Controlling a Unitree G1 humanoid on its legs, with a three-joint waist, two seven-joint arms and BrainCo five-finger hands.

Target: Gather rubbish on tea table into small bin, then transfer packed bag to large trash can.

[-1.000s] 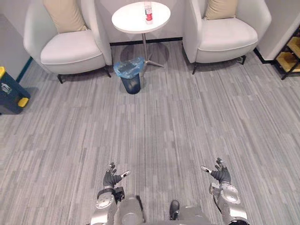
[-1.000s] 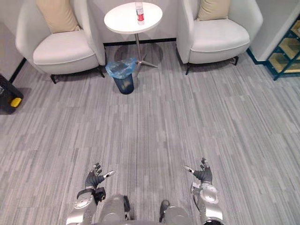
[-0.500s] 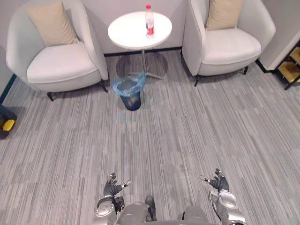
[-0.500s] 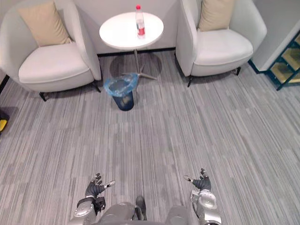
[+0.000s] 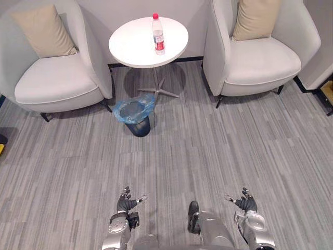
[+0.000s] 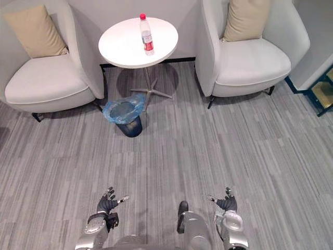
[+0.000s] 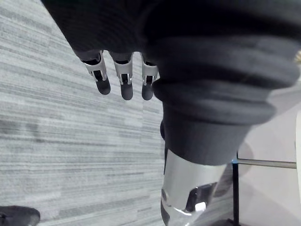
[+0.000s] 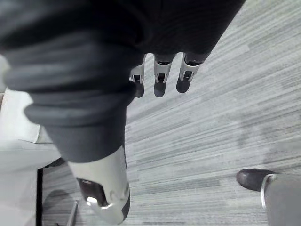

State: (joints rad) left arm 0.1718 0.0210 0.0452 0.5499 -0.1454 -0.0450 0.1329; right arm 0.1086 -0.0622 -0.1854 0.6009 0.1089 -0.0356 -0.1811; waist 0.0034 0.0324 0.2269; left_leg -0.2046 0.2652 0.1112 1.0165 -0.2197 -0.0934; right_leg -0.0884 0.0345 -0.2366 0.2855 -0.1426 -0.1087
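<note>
Plastic bottle (image 5: 157,34) stands upright on round white tea table (image 5: 130,44). Small bin (image 5: 134,112) with blue bag sits on floor beside table's foot. Left hand (image 5: 125,200) and right hand (image 5: 244,202): fingers spread, empty, well apart from table.

bottle (image 5: 158,39) — upright on tea table (image 5: 130,46) | small bin (image 5: 138,125) — blue-lined, near its base

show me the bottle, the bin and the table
bottle (image 5: 157,39), left eye view, its label
bin (image 5: 139,128), left eye view, its dark wall
table (image 5: 130,45), left eye view, bare top
</note>
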